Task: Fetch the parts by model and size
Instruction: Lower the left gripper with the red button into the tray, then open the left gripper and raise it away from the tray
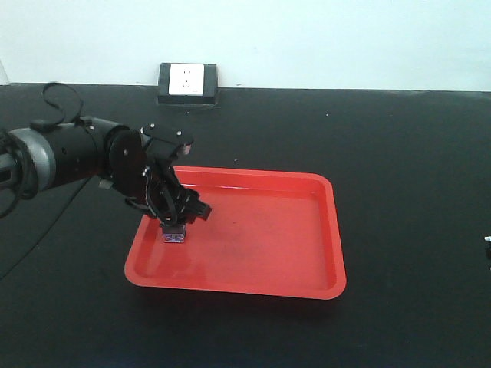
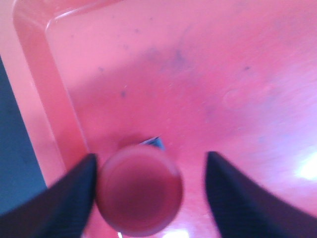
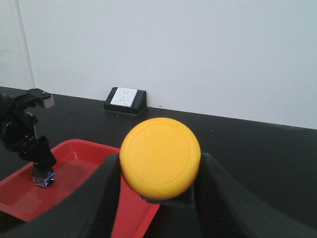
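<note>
Red-capped switch point(image 2: 138, 191) fills the lower middle of the left wrist view, round cap facing the lens, a corner of its blue-white label poking out behind it. Left end effector point(image 2: 149, 158) straddles it, released: left finger point(image 2: 64, 198) touches the cap edge, the right finger stands apart with red floor showing in between. Switch stands upright on the floor of the red tray point(image 1: 307, 230), in the tray's left part just inside the left rim. The front view shows the same: left arm point(image 1: 69, 157) reaches in from the left, wrist angled down over the dark base. Tray lies flat mid-counter point(image 1: 399, 153), black surface all round. White socket on a black box point(image 1: 187, 83) sits at the counter's back edge against the pale wall point(image 3: 198, 49). Right side: right end effector point(image 3: 159, 163) is clenched on the yellow-capped switch point(image 3: 160, 148), a dark finger tight on each side, cap toward the lens, dark base just visible below it. It is held up off the counter, above the tray's near corner in the right wrist view. Label on this one not visible.
</note>
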Robot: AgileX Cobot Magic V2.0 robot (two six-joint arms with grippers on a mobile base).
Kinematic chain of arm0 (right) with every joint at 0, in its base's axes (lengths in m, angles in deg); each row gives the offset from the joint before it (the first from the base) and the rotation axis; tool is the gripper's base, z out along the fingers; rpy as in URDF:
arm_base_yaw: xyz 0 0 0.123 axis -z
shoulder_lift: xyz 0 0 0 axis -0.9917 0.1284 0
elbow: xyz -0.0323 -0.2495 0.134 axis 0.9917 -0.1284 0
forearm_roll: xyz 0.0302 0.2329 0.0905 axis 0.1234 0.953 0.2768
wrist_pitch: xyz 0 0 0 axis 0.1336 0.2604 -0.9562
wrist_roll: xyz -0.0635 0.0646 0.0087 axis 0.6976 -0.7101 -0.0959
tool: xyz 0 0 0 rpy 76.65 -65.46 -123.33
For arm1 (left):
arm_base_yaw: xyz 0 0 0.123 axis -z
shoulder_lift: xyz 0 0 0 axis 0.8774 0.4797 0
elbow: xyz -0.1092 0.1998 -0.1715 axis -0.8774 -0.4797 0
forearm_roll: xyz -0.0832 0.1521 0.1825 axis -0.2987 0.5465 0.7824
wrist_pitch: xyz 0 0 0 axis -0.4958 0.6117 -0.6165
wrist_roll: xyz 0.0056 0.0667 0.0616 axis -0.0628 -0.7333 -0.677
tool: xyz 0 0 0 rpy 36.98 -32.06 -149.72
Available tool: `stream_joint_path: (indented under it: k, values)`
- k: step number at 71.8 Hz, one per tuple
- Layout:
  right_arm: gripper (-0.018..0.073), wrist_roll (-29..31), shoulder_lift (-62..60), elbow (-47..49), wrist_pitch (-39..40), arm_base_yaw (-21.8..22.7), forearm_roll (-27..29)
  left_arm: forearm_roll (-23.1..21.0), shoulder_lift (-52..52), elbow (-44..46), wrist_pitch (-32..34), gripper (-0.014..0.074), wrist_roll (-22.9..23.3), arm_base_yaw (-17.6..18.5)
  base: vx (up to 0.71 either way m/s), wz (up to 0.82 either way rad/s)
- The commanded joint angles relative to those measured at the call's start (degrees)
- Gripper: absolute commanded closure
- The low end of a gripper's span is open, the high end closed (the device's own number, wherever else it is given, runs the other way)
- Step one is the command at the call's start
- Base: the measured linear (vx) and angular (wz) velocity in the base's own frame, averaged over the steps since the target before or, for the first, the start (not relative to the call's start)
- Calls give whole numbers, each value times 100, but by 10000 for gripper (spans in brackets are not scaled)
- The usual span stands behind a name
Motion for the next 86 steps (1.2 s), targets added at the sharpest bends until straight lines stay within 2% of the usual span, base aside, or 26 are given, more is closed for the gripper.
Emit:
stream_joint_path:
  k: [1,7,26,34,57,86]
  values:
    - [569,29,89,142,471,27,-56,-214,-484,307,53,17,-18,31,0,0]
    - [569,29,89,142,471,27,-56,-307,-813,327,164,-3,-18,31,0,0]
    - [569,29,89,142,471,27,-56,-298,-2313,226,244,34,-51,31,0,0]
    - [569,29,89,142,471,27,-56,-304,-3067,29,229,55,-214,31,0,0]
    - [569,29,89,142,482,27,-56,-304,-5509,-1072,256,77,-311,31,0,0]
    - [569,29,89,142,588,27,-56,-298,-8339,-2991,455,77,-321,31,0,0]
